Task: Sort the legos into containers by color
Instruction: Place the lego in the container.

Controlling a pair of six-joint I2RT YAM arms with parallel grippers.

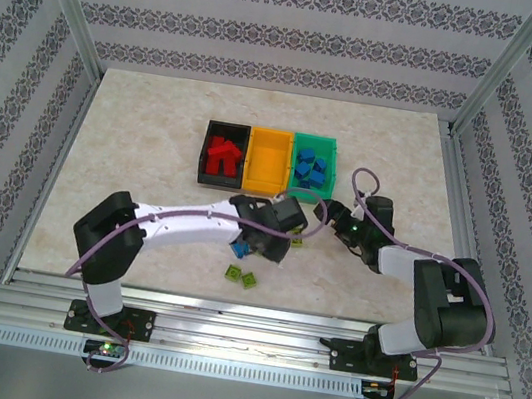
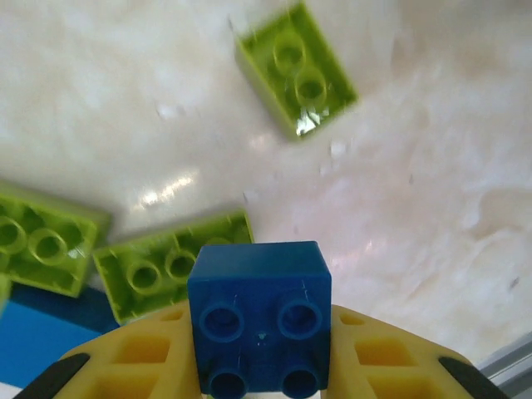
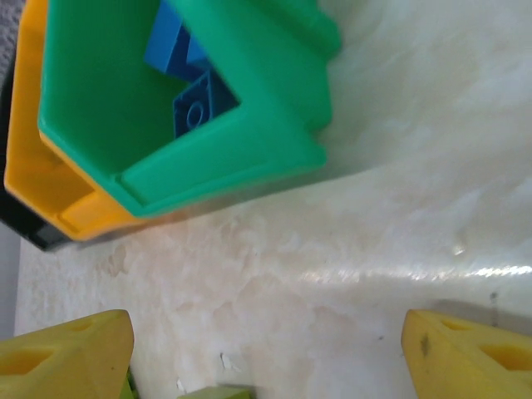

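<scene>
The green bin holds blue legos. The orange-yellow bin touches its left side, and beyond that stands the black bin with red legos. On the desk, nearer the arms than the green bin, the left claw is clamped on a blue brick. Lime green bricks lie loose around it. The right claw gapes wide just before the green bin, gripping nothing.

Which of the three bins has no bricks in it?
The orange-yellow middle bin; the black bin holds red bricks, the green bin blue bricks.
</scene>
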